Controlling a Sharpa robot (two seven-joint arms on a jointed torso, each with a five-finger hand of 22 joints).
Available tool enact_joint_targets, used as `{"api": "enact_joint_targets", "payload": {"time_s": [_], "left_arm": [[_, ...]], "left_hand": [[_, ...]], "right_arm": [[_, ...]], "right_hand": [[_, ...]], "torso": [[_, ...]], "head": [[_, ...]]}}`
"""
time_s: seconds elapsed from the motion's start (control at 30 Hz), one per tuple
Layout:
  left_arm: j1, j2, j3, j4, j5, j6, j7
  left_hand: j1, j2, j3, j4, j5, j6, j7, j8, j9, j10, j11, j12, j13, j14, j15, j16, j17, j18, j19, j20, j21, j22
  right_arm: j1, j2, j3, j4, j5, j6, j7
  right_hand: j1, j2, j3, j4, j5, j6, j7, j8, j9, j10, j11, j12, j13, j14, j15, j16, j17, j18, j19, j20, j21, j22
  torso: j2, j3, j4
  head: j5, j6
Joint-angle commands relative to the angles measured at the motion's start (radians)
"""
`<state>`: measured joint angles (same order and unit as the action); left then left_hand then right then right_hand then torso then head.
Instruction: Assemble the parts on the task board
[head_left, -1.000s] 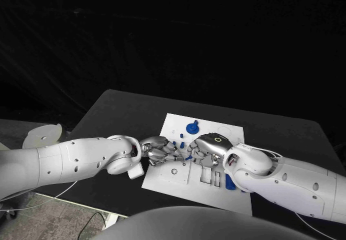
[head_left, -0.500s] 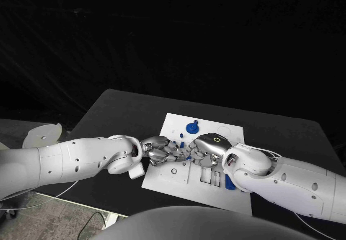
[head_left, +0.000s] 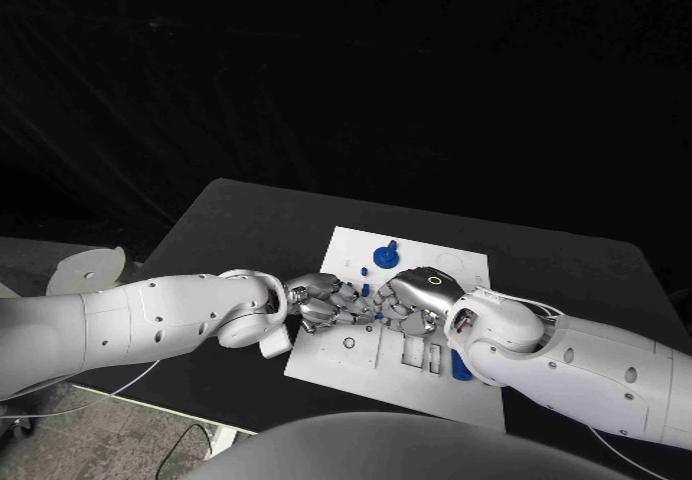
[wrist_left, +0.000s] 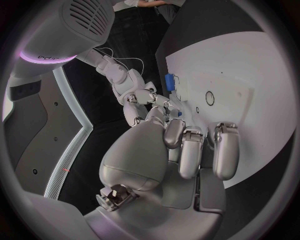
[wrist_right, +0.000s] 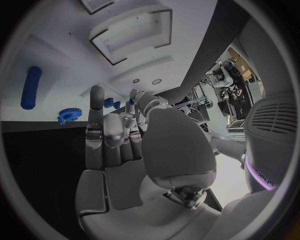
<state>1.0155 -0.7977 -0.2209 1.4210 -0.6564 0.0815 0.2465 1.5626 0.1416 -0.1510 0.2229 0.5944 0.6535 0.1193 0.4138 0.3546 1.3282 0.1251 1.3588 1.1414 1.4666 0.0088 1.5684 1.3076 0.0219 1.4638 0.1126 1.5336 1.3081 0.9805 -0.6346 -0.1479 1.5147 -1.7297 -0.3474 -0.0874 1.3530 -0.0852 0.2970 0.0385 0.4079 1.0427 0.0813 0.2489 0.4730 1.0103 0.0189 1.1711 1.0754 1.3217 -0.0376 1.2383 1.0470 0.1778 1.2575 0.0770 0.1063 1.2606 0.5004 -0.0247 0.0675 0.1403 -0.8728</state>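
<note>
The white task board (head_left: 433, 262) lies mid-table. Both hands meet over its left part. My right hand (head_left: 414, 298) pinches a small blue part (wrist_right: 112, 103) between thumb and a finger (wrist_right: 96, 97), well above the board (wrist_right: 56, 55). My left hand (head_left: 323, 303) has its fingers (wrist_left: 189, 151) curled, with the tips against the right hand's fingertips beside that blue part (wrist_left: 179, 114); whether it grips the part is hidden. A blue gear (head_left: 385, 256) sits near the board's far edge. A blue cylinder (wrist_right: 30, 87) lies beside the gear (wrist_right: 67, 115).
Another blue part (head_left: 460, 365) lies at the board's near right, close under my right forearm. The board has rectangular recesses (wrist_right: 132, 31) and round holes (wrist_left: 210, 98). Black table (head_left: 231, 230) surrounds the board, with its edge at the left.
</note>
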Motion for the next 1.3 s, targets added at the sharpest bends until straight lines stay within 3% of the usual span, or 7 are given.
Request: {"api": "enact_joint_targets", "payload": {"time_s": [0.03, 0.63, 1.3], "left_arm": [[-0.001, 0.004, 0.000, -0.004, -0.001, 0.026, -0.009], [-0.002, 0.015, 0.000, -0.017, 0.001, 0.028, -0.018], [-0.009, 0.014, 0.000, -0.024, -0.005, 0.031, -0.025]], "left_hand": [[-0.007, -0.002, 0.006, 0.002, 0.004, -0.010, 0.001, -0.004, -0.001, 0.243, -0.084, 0.212, 0.429, 0.104, -0.008, 0.002, 0.263, -0.003, 0.032, 0.000, -0.003, 0.222], [-0.001, -0.002, 0.020, 0.001, 0.005, -0.010, 0.002, -0.011, -0.005, 0.243, -0.082, 0.212, 0.429, 0.104, -0.006, 0.002, 0.263, 0.000, 0.022, 0.002, -0.009, 0.217], [-0.001, -0.007, 0.034, 0.004, 0.002, -0.018, 0.004, -0.026, -0.012, 0.243, -0.081, 0.212, 0.429, 0.104, -0.004, 0.002, 0.263, 0.002, 0.011, 0.003, -0.015, 0.212]], "right_arm": [[-0.001, 0.000, 0.000, 0.003, -0.004, -0.016, 0.012], [-0.003, -0.009, 0.000, 0.031, 0.014, -0.028, 0.028], [-0.003, -0.011, 0.000, 0.030, 0.022, -0.017, 0.026]], "right_hand": [[0.009, -0.002, 0.005, -0.001, 0.005, 0.007, -0.001, 0.005, 0.000, -0.006, -0.001, -0.003, 0.001, -0.005, 0.001, -0.005, 0.001, 0.003, -0.002, -0.002, -0.006, 0.002], [0.005, -0.004, 0.005, 0.000, 0.002, 0.004, 0.001, 0.004, 0.002, -0.005, 0.001, -0.003, 0.002, -0.006, 0.002, -0.006, -0.001, 0.003, -0.002, -0.001, -0.007, 0.004], [0.006, -0.004, 0.009, -0.002, 0.014, 0.002, 0.002, 0.003, 0.005, -0.004, 0.001, -0.004, 0.002, -0.009, 0.003, -0.009, -0.006, 0.002, -0.003, -0.001, -0.007, 0.007]], "torso": [[0.000, 0.0001, 0.0002], [0.000, 0.0000, 0.0004], [0.000, -0.0002, 0.0005]], "head": [[0.001, 0.000], [0.005, 0.000], [0.010, 0.000]]}}
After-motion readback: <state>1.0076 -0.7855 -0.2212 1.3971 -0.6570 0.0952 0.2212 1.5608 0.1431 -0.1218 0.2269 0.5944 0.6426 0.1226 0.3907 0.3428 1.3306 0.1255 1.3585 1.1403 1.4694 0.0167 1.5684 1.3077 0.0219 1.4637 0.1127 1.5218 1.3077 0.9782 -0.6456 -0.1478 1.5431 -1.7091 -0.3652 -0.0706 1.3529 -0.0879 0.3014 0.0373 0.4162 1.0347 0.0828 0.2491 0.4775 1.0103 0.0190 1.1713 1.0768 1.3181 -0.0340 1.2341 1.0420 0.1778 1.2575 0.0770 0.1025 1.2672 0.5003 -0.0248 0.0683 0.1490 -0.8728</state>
